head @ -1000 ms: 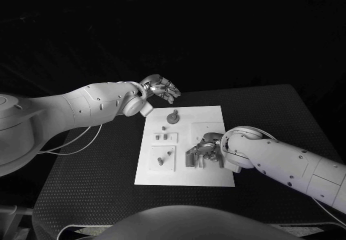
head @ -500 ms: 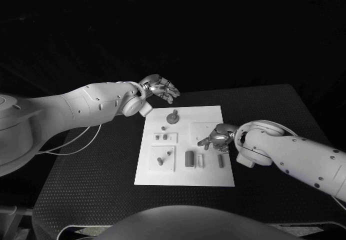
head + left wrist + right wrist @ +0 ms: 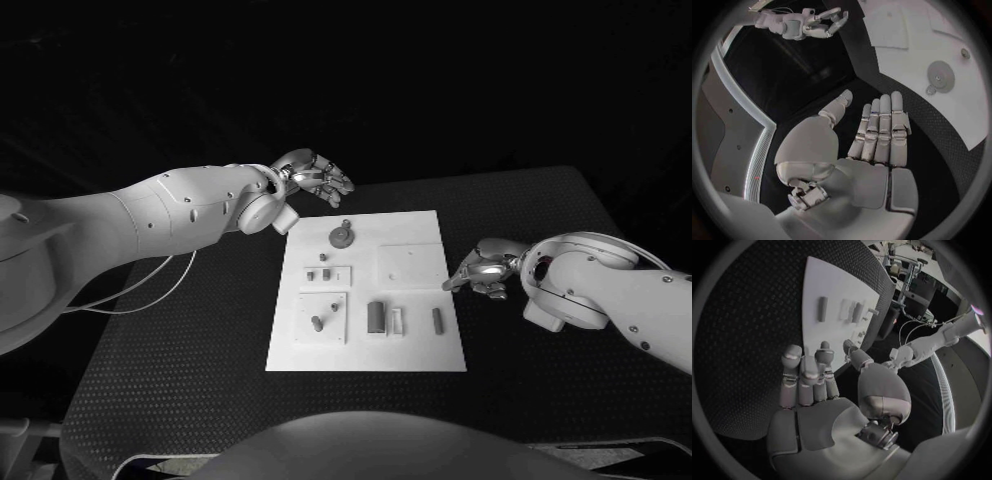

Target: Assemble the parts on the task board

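Now the right hand (image 3: 488,272), empty with fingers loosely apart, has drawn off the task board (image 3: 411,350) toward the right, leaving three parts (image 3: 376,317) lying side by side at lower centre. Farther up, the left hand (image 3: 319,178) hovers open beyond the board's top edge; it stays still.

— What sort of place is this?

— A robotics lab or test workshop, by the look of it. A black table (image 3: 173,330) with a dimpled mat surface carries a white task board (image 3: 411,235) laid out in raised square sections with small parts, a test fixture and no household item.

— Anything beyond the table?

— The right wrist view catches cluttered benches with equipment and stands (image 3: 907,275) at the back, and loose cables (image 3: 911,327) trailing. The head view shows a thin cable (image 3: 152,290) hanging from the left arm.
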### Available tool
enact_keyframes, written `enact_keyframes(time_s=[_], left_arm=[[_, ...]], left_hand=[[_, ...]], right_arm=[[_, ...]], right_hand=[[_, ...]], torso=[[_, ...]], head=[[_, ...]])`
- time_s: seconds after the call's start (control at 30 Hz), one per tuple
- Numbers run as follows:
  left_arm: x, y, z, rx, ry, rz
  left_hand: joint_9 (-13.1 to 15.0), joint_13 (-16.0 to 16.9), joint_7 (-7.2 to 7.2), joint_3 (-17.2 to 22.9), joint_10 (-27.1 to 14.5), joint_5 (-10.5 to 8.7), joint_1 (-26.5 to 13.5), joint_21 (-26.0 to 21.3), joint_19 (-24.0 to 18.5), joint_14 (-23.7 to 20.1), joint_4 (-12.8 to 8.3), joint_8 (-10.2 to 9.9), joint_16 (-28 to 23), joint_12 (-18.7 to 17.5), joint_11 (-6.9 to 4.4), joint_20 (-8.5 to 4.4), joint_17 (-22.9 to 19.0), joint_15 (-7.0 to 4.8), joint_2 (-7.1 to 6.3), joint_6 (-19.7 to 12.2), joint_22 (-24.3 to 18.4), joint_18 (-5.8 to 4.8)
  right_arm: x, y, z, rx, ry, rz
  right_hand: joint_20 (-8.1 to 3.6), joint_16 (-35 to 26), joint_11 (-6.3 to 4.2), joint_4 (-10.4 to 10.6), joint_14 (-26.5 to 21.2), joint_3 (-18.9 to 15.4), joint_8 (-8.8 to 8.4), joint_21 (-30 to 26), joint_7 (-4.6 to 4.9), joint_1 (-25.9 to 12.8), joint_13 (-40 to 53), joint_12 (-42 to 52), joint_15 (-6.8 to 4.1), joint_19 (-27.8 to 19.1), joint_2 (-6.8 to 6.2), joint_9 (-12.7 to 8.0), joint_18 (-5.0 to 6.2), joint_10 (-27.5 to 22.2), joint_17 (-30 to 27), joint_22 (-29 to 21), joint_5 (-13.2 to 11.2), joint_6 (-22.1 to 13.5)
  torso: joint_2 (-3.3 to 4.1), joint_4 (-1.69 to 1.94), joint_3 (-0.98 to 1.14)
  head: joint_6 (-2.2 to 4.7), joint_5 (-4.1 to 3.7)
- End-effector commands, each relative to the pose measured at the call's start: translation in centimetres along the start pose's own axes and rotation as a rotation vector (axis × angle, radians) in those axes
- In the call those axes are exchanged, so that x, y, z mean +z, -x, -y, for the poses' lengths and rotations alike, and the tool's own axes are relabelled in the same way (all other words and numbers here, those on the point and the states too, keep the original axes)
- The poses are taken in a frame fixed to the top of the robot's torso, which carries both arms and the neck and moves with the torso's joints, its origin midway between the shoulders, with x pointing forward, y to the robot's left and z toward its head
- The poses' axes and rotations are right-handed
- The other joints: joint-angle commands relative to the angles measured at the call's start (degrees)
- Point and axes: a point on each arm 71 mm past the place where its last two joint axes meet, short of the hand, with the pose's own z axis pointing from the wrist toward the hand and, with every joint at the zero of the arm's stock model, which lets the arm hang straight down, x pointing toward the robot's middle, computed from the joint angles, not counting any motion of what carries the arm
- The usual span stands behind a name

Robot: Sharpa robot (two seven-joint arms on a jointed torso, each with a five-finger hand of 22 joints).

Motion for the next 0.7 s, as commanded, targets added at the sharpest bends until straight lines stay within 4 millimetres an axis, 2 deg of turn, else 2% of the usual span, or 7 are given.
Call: enact_keyframes(time_s=[0.03, 0.1, 0.17, 0.33, 0.5, 0.7], left_arm=[[0.1, -0.1, 0.2, -0.003, -0.014, -0.006], [0.1, -0.2, 0.2, -0.003, -0.012, -0.008], [0.1, -0.2, 0.2, -0.004, -0.008, -0.013], [0.2, -0.3, 0.2, -0.004, -0.006, -0.015], [0.2, -0.4, 0.2, -0.005, -0.003, -0.020], [0.2, -0.3, 0.1, -0.004, -0.002, -0.019]], left_hand=[[-0.1, -0.1, -0.10, 0.4, -0.2, -0.11, -0.3, -0.1, -0.3, 0.2, 0.0, 0.1, -0.2, 0.2, -0.06, 0.22, 0.1, 0.12, 0.00, -0.3, 0.0, 0.75], [-0.1, -0.1, -0.10, 0.4, -0.2, -0.11, -0.3, -0.1, -0.3, 0.2, 0.0, 0.1, -0.2, 0.3, -0.06, 0.23, 0.1, 0.12, -0.01, -0.3, 0.0, 0.75], [-0.1, -0.1, -0.09, 0.4, -0.2, -0.11, -0.3, -0.1, -0.3, 0.2, 0.0, 0.1, -0.2, 0.3, -0.06, 0.23, 0.1, 0.12, -0.02, -0.3, 0.0, 0.74], [-0.1, -0.1, -0.09, 0.4, -0.2, -0.11, -0.4, -0.1, -0.3, 0.2, 0.1, 0.1, -0.3, 0.2, -0.05, 0.24, 0.1, 0.13, -0.04, -0.3, 0.0, 0.73], [-0.1, -0.1, -0.09, 0.4, -0.2, -0.10, -0.4, -0.1, -0.3, 0.2, 0.1, 0.1, -0.3, 0.2, -0.05, 0.23, 0.2, 0.12, -0.02, -0.3, 0.0, 0.74], [-0.1, -0.1, -0.09, 0.4, -0.2, -0.10, -0.4, -0.1, -0.3, 0.2, 0.1, 0.1, -0.3, 0.2, -0.05, 0.23, 0.2, 0.13, -0.02, -0.3, 0.0, 0.74]], right_arm=[[0.0, -0.8, 0.6, -0.146, -0.066, -0.102], [0.0, -0.9, 0.8, -0.178, -0.083, -0.098], [0.1, -1.1, 0.7, -0.183, -0.078, -0.097], [0.6, -1.9, 0.2, -0.180, -0.070, -0.088], [1.3, -2.9, -0.1, -0.182, -0.067, -0.100], [1.7, -3.6, -0.5, -0.164, -0.055, -0.114]], right_hand=[[0.80, -0.3, -0.14, -0.1, -0.3, -0.2, 0.28, -0.3, 0.58, 0.5, -0.3, -0.2, 0.16, -0.5, -0.02, 0.0, 2.65, 0.1, -0.2, 0.7, -0.3, 0.7], [1.11, -0.3, -0.14, 0.7, -0.4, -0.7, 0.30, -0.4, 0.58, -0.3, -0.5, -0.3, 0.20, -0.6, -0.11, 0.0, 2.65, 0.2, -0.2, 0.7, -0.3, 0.9], [1.35, -0.4, -0.15, 3.3, -0.5, -1.0, 0.17, -0.5, 0.55, -2.6, -0.7, -0.4, 0.18, -0.8, -0.38, -0.1, 2.65, 0.2, -0.2, 0.6, -0.2, 0.8], [1.18, -0.1, -0.34, 5.3, -0.2, -0.5, 0.22, -0.4, 0.37, -3.4, -0.7, -0.3, -0.01, -0.7, -1.33, -0.1, 2.65, 0.4, 0.2, 0.7, -0.2, 1.2], [0.59, 2.5, -0.64, 6.6, 2.8, -0.1, 0.35, 0.3, 0.07, -3.3, 0.3, 1.7, -0.36, 0.1, -2.06, 0.0, 2.65, 1.5, 4.5, 0.9, -0.2, 1.6], [0.12, 3.4, -0.87, 8.5, 3.5, 0.0, 0.77, 0.2, -0.16, -4.3, 2.3, 4.5, -0.56, 0.2, -2.79, 0.5, 2.65, 1.2, 5.8, 0.8, -0.3, 2.3]], torso=[[0.01, 0.10, 0.09], [0.02, 0.10, 0.08], [0.02, 0.04, 0.06], [0.06, 0.14, -0.09], [0.08, 0.29, -0.20], [0.10, 0.30, -0.30]], head=[[0.01, -0.39], [0.01, -0.68], [0.01, -0.77], [0.01, -1.05], [0.01, -0.94], [0.01, -0.96]])
